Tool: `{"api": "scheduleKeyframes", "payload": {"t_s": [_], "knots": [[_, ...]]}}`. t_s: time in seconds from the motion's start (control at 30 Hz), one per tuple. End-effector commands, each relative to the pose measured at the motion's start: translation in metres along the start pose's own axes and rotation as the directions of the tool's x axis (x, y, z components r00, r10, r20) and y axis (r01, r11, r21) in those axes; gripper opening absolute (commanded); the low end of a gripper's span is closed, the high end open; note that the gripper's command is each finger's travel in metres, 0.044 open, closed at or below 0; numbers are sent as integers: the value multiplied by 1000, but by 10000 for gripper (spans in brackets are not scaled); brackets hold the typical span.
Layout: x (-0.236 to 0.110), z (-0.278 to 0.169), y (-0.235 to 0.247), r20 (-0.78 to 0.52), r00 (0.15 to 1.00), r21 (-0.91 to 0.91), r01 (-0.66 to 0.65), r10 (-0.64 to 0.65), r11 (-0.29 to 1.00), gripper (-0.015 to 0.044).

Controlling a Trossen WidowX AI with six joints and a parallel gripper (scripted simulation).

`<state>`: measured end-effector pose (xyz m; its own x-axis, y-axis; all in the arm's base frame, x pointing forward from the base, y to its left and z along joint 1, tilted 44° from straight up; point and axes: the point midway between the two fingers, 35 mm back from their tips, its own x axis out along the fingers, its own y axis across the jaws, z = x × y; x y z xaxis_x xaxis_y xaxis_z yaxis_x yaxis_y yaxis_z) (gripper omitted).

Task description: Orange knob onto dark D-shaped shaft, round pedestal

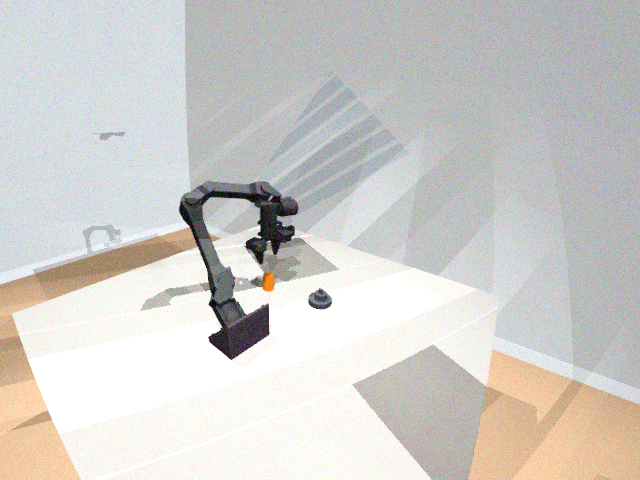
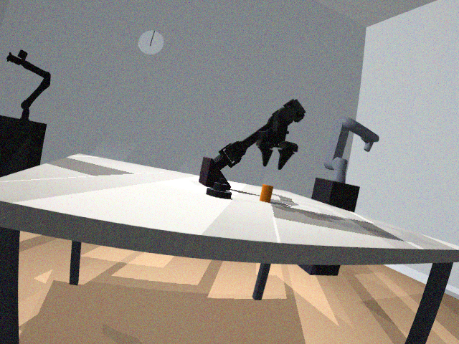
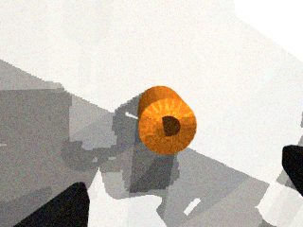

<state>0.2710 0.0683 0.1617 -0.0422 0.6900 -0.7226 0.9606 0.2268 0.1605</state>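
While my black gripper hovers with fingers spread (pinching nothing), the orange cylindrical knob stands on the white tabletop, unmounted; everything remains.

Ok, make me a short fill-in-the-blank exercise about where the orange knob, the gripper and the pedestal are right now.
1. The orange cylindrical knob stands upright on the white ____.
2. The black parallel-jaw gripper hangs above the knob with its fingers ____.
3. The dark round pedestal has ____ fitted on its shaft.
4. In the wrist view, the knob's hole is shaped like the letter ____.

Missing words: table; open; nothing; D
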Motion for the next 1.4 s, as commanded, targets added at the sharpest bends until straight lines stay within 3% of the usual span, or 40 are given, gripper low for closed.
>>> {"api": "scheduleKeyframes", "payload": {"t_s": [0.0, 0.17, 0.3, 0.8, 0.97, 1.37], "knots": [[0, -1, 1, -3, 1000, -569, -5, 4, 822, 440], [0, -1, 2, -3, 1000, -892, -5, 4, 453, 440], [0, 0, 2, -3, 1000, -973, -4, 4, 232, 440], [0, 0, 2, -3, 1000, -975, -4, 4, 222, 440], [33, 0, 2, -4, 1000, -975, -5, 5, 221, 440], [52, 0, 2, -4, 1000, -975, -5, 5, 221, 440]]}}
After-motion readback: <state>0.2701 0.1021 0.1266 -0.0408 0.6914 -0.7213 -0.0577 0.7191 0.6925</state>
